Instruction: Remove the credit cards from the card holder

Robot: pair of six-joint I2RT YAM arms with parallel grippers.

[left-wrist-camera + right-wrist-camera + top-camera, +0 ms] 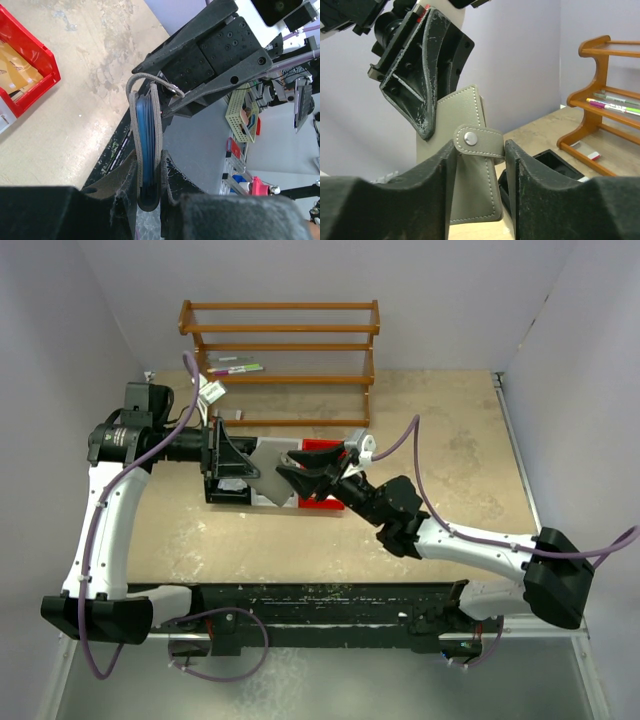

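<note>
The table (460, 460) lies under both pincers, and the wooden rack (290, 380) stands on it beyond them, on the far side from the arm bases. The left arm (105, 520) and the right arm (480, 545) reach toward each other, so the two pincers meet above the row of bins (318, 445), which sits just below them on the table. Between the two pincers is the card holder (462, 112), grey, lifted off the table and held on edge. The left pincer (149, 184) is clamped on it: one finger presses on each outer panel, near one end of the holder. The two panels are close together, and the blue cards (146, 145) stand between them, inside the grip of the left pincer. The right pincer (480, 150) is at the opposite end of the holder, facing the left pincer. Its fingers stand partly apart, with the strap (487, 142) of the holder between them. Each finger is at one end of the strap, touching it or nearly so, but I cannot tell if they already squeeze it. The strap wraps over the edge of the holder, and its metal snap (469, 136) is beside one finger of the right pincer. Some markers (612, 102) lie on a rack shelf, well apart from both pincers.
</note>
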